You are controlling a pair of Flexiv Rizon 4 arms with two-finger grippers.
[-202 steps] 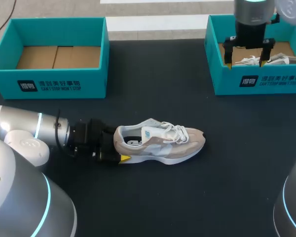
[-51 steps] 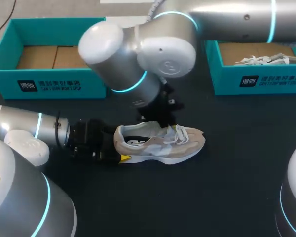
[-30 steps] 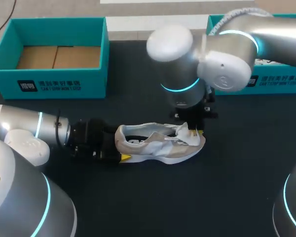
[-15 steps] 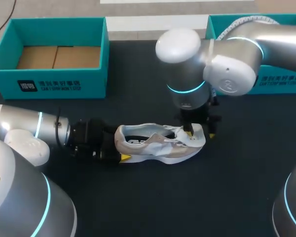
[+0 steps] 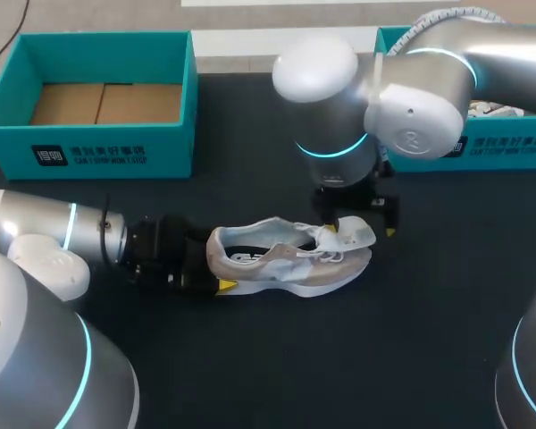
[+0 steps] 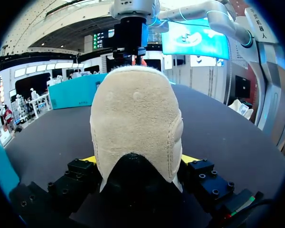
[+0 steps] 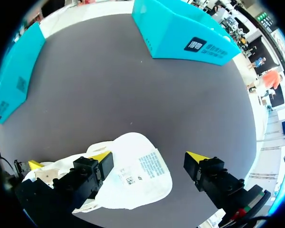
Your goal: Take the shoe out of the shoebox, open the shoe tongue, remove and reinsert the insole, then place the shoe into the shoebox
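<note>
A beige and white shoe (image 5: 290, 259) lies on its sole mid-table, toe to the right. Its white tongue (image 5: 355, 232) is folded forward over the toe, label side up. My left gripper (image 5: 216, 266) lies flat on the table, shut on the shoe's heel. In the left wrist view the suede heel (image 6: 135, 118) fills the space between its yellow tips (image 6: 138, 159). My right gripper (image 5: 361, 223) hangs just above the toe, open. In the right wrist view the tongue (image 7: 142, 175) lies loose between its spread fingers (image 7: 148, 156), beside one of them.
An empty teal shoebox (image 5: 98, 143) stands at the back left. A second teal shoebox (image 5: 469, 147) at the back right holds another white shoe (image 5: 496, 109). Dark table surface is bare in front of the shoe.
My right gripper has opened and let go of the tongue, then lifted slightly. The tongue now lies spread forward over the toe. The left arm has not moved.
</note>
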